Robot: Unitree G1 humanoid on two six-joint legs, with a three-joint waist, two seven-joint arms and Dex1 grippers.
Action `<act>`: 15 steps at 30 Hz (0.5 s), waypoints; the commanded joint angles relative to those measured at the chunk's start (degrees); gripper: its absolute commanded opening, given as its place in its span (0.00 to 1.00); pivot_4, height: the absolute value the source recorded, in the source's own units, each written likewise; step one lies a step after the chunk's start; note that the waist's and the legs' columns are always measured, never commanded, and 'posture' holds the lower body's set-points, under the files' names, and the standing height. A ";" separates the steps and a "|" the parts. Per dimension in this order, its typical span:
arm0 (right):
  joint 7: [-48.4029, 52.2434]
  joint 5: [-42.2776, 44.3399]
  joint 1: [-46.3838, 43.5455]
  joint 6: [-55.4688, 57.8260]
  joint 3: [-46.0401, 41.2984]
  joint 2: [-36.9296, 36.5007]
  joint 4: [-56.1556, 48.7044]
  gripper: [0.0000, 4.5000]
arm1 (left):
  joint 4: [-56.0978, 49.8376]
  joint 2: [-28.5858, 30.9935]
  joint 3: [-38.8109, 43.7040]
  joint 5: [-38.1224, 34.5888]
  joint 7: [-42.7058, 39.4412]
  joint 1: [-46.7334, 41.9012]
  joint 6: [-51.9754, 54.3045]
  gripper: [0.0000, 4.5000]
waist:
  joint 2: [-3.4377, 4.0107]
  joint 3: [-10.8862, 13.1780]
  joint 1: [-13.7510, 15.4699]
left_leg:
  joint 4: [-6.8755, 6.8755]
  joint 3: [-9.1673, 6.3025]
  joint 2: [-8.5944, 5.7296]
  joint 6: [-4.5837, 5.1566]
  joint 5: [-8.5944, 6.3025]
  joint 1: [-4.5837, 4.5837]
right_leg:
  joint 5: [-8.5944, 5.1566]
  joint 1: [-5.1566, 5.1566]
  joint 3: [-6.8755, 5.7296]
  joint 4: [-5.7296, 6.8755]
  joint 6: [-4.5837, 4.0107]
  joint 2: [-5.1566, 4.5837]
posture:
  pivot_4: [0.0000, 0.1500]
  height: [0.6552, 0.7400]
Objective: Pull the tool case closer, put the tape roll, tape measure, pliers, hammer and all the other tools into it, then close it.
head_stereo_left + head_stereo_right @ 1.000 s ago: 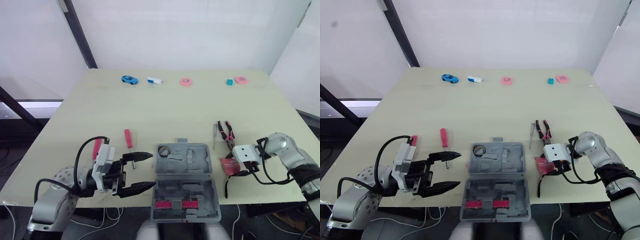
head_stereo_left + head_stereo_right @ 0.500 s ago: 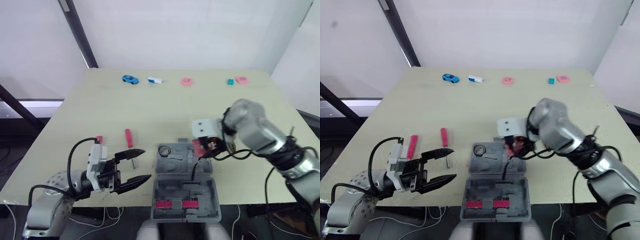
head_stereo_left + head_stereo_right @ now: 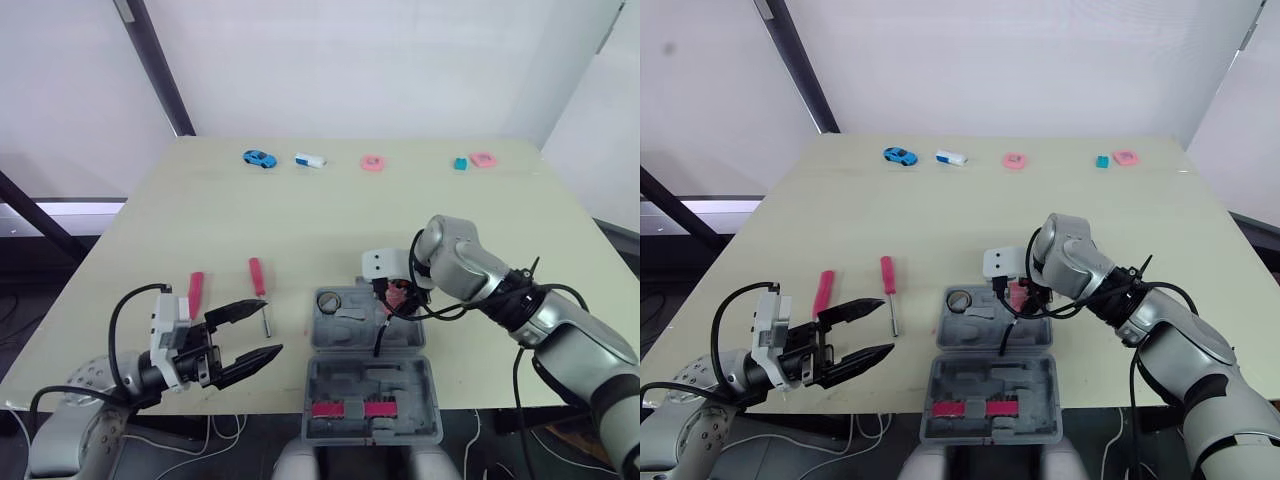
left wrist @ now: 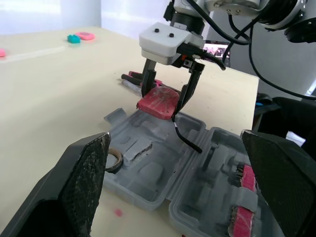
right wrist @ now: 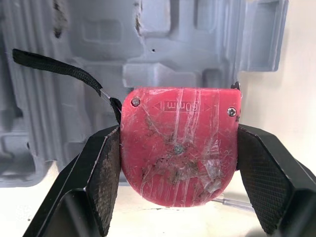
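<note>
Right gripper (image 4: 166, 98): squeezes the red tape measure (image 5: 180, 148) between its two fingers.
Tape measure: just over the open tool case (image 3: 365, 385), at its 1 o'clock corner; its black strap hangs into the case.
Left gripper (image 3: 271, 327): wide open, at the case's 9 o'clock.

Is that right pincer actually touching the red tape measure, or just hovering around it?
Touching. In the right wrist view, the black fingers of the right pincer press against both sides of the tape measure.
</note>
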 commanded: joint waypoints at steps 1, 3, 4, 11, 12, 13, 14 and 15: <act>-0.56 -0.61 -0.64 -1.18 0.20 0.72 0.90 0.65 | -2.29 -0.01 1.18 -0.86 0.56 0.16 -0.67 1.00 | 0.00 0.00 -0.01 | 0.00 0.00 0.00 0.00 0.00 0.00 | 0.00 0.00 0.00 0.00 0.00 0.00 | 1.00 1.00; -0.73 -0.74 -0.47 -1.63 0.32 1.07 1.90 0.65 | -2.49 0.01 1.03 -0.88 0.84 0.07 -0.62 1.00 | 0.00 0.00 -0.01 | 0.00 -0.01 0.00 0.00 0.00 0.00 | 0.00 0.00 -0.01 0.01 0.00 0.01 | 1.00 1.00; -0.87 -0.79 -0.34 -1.84 0.37 1.26 2.34 0.65 | -2.69 -0.03 0.88 -0.89 1.06 -0.04 -0.53 1.00 | 0.00 0.00 -0.01 | 0.00 -0.01 0.00 0.00 0.00 0.00 | 0.00 0.00 -0.01 0.01 0.00 0.01 | 1.00 1.00; -2.37 -1.32 0.16 -3.67 0.49 2.59 5.55 0.65 | -3.84 0.09 0.33 -1.01 2.06 -0.19 0.06 1.00 | 0.00 0.00 -0.02 | 0.00 -0.02 0.00 0.00 0.00 0.00 | 0.00 0.01 -0.01 0.00 0.00 0.01 | 1.00 1.00; -2.51 -1.40 0.31 -4.07 0.51 2.66 5.95 0.65 | -4.02 0.14 0.34 -1.02 2.11 -0.12 0.15 1.00 | 0.00 0.00 -0.02 | 0.00 -0.01 0.00 0.00 0.00 0.00 | 0.00 0.00 -0.01 0.00 0.00 0.01 | 1.00 1.00; -2.68 -1.49 0.44 -4.44 0.48 2.78 6.36 0.65 | -4.16 0.19 0.36 -1.03 2.16 -0.08 0.23 1.00 | 0.00 0.00 -0.02 | 0.00 -0.02 0.00 0.00 0.00 0.00 | 0.00 0.00 -0.01 0.00 0.00 0.01 | 1.00 1.00; -2.77 -1.61 0.56 -4.80 0.44 2.90 6.75 0.65 | -4.24 0.20 0.37 -1.03 2.21 -0.07 0.29 1.00 | 0.00 0.00 -0.02 | -0.01 -0.02 0.00 0.00 0.00 0.00 | 0.00 0.00 -0.01 0.00 0.00 0.01 | 1.00 1.00; -2.96 -1.73 0.62 -5.20 0.34 3.11 7.27 0.65 | -4.30 0.21 0.37 -1.00 2.27 -0.08 0.32 1.00 | 0.00 0.00 -0.02 | -0.01 -0.02 0.00 0.00 0.00 0.00 | 0.00 0.00 -0.01 0.00 0.00 0.01 | 1.00 1.00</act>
